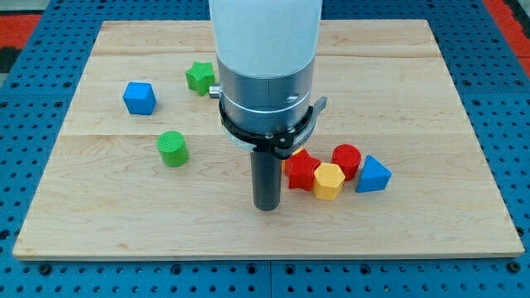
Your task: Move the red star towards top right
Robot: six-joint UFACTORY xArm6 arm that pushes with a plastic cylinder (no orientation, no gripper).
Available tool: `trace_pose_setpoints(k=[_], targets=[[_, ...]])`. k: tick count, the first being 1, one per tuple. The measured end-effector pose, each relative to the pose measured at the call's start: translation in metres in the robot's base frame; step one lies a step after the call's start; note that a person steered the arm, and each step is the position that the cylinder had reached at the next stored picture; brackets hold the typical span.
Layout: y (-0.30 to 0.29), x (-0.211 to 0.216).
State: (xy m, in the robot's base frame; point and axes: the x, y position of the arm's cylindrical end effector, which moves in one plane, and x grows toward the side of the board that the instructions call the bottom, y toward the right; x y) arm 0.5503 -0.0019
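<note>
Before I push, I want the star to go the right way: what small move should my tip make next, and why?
Probably slide up and right. My tip sits just at the view's left of the red star, slightly below it. The yellow block touches the star on its right, with the red cylinder close behind, so they may get pushed along.

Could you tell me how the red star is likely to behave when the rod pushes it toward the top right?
The red star sits flat, so it will probably slide, not roll. It seems to touch the yellow block, with the red cylinder close behind, so they may get shoved along. My tip is just left of it; an off-centre push may spin it.
</note>
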Motion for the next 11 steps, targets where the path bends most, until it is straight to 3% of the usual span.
trace_pose_setpoints(k=[2, 3, 7, 10, 11], targets=[[0.029, -0.006], [0.045, -0.031], [0.063, -0.197], [0.136, -0.297], [0.128, -0.242]])
